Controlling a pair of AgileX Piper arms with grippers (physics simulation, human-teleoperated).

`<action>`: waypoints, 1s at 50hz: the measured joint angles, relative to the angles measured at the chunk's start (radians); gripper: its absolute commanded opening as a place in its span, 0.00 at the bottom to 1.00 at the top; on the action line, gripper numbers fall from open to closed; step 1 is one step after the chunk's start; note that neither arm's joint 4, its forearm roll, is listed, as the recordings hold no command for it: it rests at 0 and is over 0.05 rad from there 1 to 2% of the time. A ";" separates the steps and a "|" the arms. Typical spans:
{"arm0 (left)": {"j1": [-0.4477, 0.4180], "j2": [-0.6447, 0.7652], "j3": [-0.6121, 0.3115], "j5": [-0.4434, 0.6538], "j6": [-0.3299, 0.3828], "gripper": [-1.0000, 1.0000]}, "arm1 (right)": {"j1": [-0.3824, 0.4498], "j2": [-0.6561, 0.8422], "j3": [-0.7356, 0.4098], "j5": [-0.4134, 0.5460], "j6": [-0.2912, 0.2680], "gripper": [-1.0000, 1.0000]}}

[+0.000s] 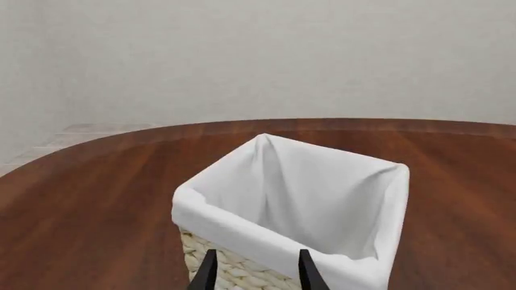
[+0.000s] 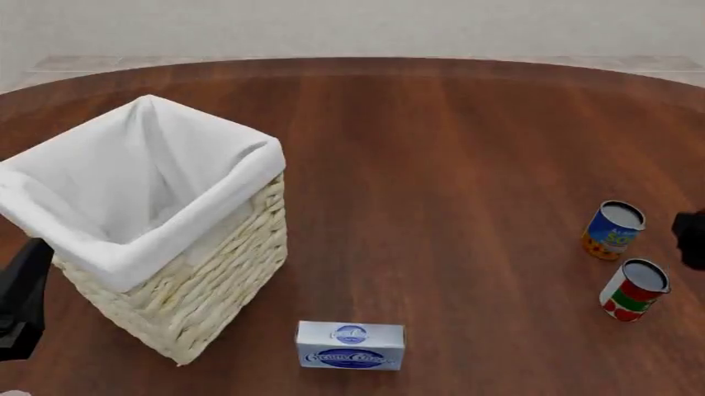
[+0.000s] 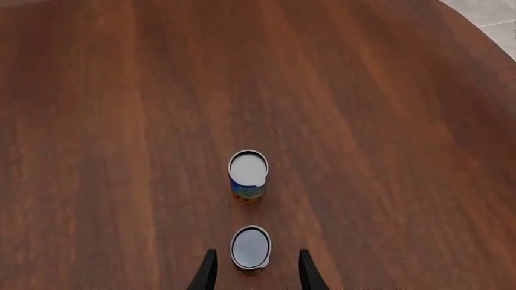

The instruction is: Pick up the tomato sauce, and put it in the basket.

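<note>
1. The tomato sauce, a small upright cylindrical can with a red, white and green label and a silver-grey top (image 2: 633,289), stands on the brown wooden tabletop (image 2: 441,165) at the front view's right, well apart from the tall cream wicker basket with a white cloth liner (image 2: 132,239) on the left.
2. The right gripper (image 3: 251,272) is much the nearer; in its wrist view the can (image 3: 251,248) sits just ahead of the fingertips, centred on the gap, its long axis vertical.
3. The right fingers (image 3: 208,272) are spread wider than the can and touch nothing.
4. A blue and orange-yellow can (image 2: 612,230) stands just beyond the tomato sauce, on the same line of reach; overshooting would likely bump it.
5. The left gripper (image 1: 254,272) is likewise spread and empty, close before the basket.
</note>
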 measured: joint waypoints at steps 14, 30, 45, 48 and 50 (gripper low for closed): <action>0.000 0.000 0.000 0.000 0.000 1.00 | -0.013 0.090 0.054 -0.110 0.000 1.00; 0.000 0.000 0.000 0.000 0.000 1.00 | -0.017 0.206 0.114 -0.256 0.007 1.00; 0.000 0.000 0.000 0.000 0.000 1.00 | -0.013 0.320 0.165 -0.394 0.017 1.00; 0.000 0.000 0.000 0.000 0.000 1.00 | -0.011 0.339 0.172 -0.416 0.020 1.00; 0.000 0.000 0.000 0.000 0.000 1.00 | -0.010 0.353 0.177 -0.431 0.022 1.00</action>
